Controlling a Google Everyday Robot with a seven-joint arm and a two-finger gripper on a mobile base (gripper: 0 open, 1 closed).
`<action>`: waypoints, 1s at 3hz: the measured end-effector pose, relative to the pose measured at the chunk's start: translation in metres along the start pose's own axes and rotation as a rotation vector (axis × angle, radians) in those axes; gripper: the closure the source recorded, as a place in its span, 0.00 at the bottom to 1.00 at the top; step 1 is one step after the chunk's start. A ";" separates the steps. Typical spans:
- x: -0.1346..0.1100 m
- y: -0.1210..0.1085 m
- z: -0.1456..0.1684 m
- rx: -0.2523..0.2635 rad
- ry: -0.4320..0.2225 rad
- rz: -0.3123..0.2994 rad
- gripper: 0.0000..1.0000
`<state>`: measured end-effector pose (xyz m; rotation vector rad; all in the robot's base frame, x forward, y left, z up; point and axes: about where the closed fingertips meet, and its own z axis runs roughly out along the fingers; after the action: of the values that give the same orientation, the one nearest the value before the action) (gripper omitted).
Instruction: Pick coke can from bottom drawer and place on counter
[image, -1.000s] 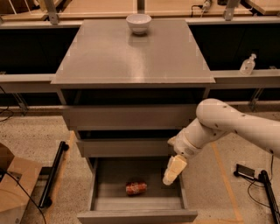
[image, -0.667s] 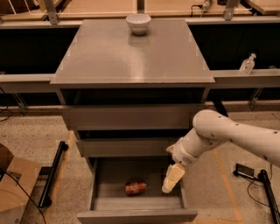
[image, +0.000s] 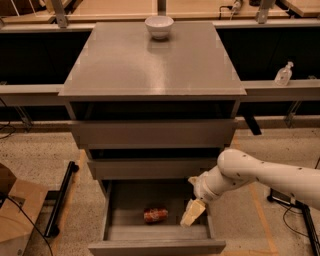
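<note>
Over bottom drawer (image: 157, 246) — tool (image: 192, 212) lower

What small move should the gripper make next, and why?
Probably shift the gripper sideways toward the coke can and lower it: the can lies on its side in the open bottom drawer, and the gripper hangs inside the drawer beside it, apart, not touching.

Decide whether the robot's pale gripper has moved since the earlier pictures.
Yes: the gripper has dropped lower into the open grey bottom drawer, edging left toward the lying red coke can.
</note>
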<state>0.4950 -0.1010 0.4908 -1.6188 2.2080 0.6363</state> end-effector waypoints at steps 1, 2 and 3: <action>0.002 0.000 0.007 -0.003 -0.005 0.007 0.00; 0.007 -0.007 0.018 -0.004 -0.023 0.046 0.00; 0.002 -0.029 0.034 0.012 -0.073 0.056 0.00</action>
<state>0.5225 -0.0919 0.4560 -1.5085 2.2073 0.6854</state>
